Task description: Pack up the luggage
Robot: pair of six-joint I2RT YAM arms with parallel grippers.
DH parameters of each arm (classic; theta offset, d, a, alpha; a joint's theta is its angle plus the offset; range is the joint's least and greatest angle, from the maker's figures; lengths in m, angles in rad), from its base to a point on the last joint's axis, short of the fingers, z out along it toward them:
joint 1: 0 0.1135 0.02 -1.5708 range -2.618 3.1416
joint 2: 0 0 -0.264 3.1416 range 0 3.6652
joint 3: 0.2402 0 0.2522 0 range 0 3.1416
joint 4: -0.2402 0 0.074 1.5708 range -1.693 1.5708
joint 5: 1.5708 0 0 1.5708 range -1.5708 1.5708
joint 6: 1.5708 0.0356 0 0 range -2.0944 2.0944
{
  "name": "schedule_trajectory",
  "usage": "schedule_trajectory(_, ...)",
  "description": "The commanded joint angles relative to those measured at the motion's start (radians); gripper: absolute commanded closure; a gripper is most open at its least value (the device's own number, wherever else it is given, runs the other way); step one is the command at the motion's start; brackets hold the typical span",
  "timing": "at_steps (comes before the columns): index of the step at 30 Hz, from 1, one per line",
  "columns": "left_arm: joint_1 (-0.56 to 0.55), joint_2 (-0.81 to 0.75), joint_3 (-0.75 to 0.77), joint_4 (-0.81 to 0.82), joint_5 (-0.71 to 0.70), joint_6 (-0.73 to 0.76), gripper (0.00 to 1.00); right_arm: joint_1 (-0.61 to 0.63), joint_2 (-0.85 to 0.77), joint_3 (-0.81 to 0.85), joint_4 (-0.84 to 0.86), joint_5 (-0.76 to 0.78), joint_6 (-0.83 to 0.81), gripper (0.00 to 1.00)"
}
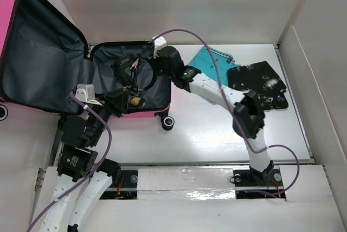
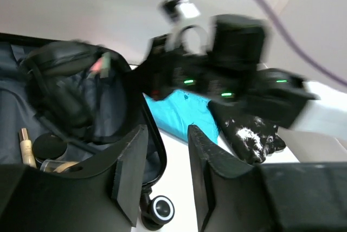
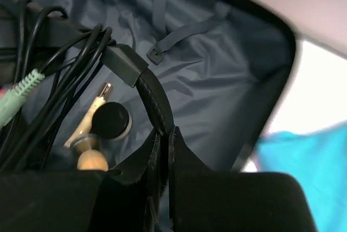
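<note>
When viewed from overhead, found the luggage (image 1: 38, 64) lying open across the upper left of the frame, with the grey-lined lid at far left and the base half toward centre, pink shell showing along the edges. Logged a black headset (image 1: 130, 69) with tangled cable inside the base half, beside a round black compact (image 3: 111, 121), a tan-topped little bottle (image 3: 91, 159) and a slim pale stick (image 3: 89, 115). Saw the right gripper (image 3: 165, 131) reaching into that half, fingers pinching the headset's padded band. Placed the left gripper (image 2: 166, 134) at the near rim of the base half, fingers spread with nothing between them. Noted a black wheel (image 1: 168, 122) just below that rim. Right of the case, recorded a teal cloth (image 1: 209, 58) and a black speckled cloth (image 1: 260, 83) side by side on the white table (image 1: 217, 140).
</note>
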Motion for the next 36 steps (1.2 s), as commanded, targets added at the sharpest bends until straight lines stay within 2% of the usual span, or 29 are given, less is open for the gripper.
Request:
schedule_trajectory(1,-0.004,-0.004,0.006,0.034,-0.008,0.0,0.69,-0.002,0.137,0.171,0.027,-0.02,0.019,1.0)
schedule_trajectory(5,-0.004,0.005,0.007,0.034,-0.016,-0.003,0.81,0.008,0.309,0.423,-0.061,0.0,0.045,1.0)
schedule_trajectory(9,-0.004,0.001,0.009,0.033,-0.023,-0.008,0.93,0.018,0.408,0.518,-0.09,0.01,0.065,1.0)
schedule_trajectory(11,-0.004,0.01,0.009,0.028,-0.038,-0.008,0.94,0.018,0.419,0.514,-0.073,-0.011,0.085,0.88)
schedule_trajectory(12,-0.004,0.012,0.009,0.025,-0.036,-0.008,0.94,0.018,0.417,0.505,-0.067,-0.017,0.091,0.7)
schedule_trajectory(15,-0.004,0.018,0.009,0.03,-0.034,-0.009,0.92,0.018,0.367,0.447,-0.031,-0.048,0.093,0.46)
schedule_trajectory(18,-0.004,0.039,0.012,0.025,-0.032,-0.012,0.88,0.0,0.237,0.324,0.026,-0.056,0.074,0.37)
schedule_trajectory(21,-0.004,0.051,0.012,0.026,-0.028,-0.014,0.82,-0.026,0.074,0.163,0.084,-0.069,0.054,0.36)
schedule_trajectory(22,-0.004,0.055,0.012,0.027,-0.032,-0.014,0.81,-0.035,0.02,0.096,0.121,-0.063,0.044,0.39)
schedule_trajectory(23,-0.004,0.065,0.012,0.025,-0.035,-0.014,0.81,-0.046,-0.096,-0.058,0.158,-0.057,0.044,0.47)
schedule_trajectory(24,-0.004,0.07,0.012,0.02,-0.036,-0.014,0.81,-0.076,-0.156,-0.139,0.222,-0.065,0.044,0.73)
schedule_trajectory(25,-0.004,0.074,0.012,0.02,-0.034,-0.014,0.81,-0.093,-0.216,-0.22,0.249,-0.072,0.045,0.85)
schedule_trajectory(26,-0.004,0.084,0.01,0.023,-0.011,-0.014,0.81,-0.11,-0.341,-0.38,0.272,-0.063,0.047,0.94)
schedule_trajectory(27,-0.004,0.088,0.009,0.039,0.001,-0.012,0.81,-0.126,-0.404,-0.462,0.311,-0.045,0.045,1.0)
schedule_trajectory(28,-0.004,0.099,0.006,0.046,0.015,-0.012,0.84,-0.15,-0.466,-0.538,0.322,-0.027,0.034,1.0)
schedule_trajectory(29,-0.004,0.129,0.009,0.051,0.033,-0.015,0.92,-0.166,-0.527,-0.608,0.327,-0.004,0.033,1.0)
schedule_trajectory(31,-0.004,0.171,0.018,0.059,0.105,-0.017,0.99,-0.195,-0.694,-0.788,0.32,0.029,0.03,1.0)
schedule_trajectory(33,-0.004,0.243,0.03,0.082,0.202,-0.028,1.0,-0.232,-0.856,-0.881,0.278,0.064,0.037,1.0)
schedule_trajectory(36,-0.004,0.33,0.07,0.124,0.28,-0.064,1.0,-0.291,-1.001,-0.998,0.185,0.069,0.043,1.0)
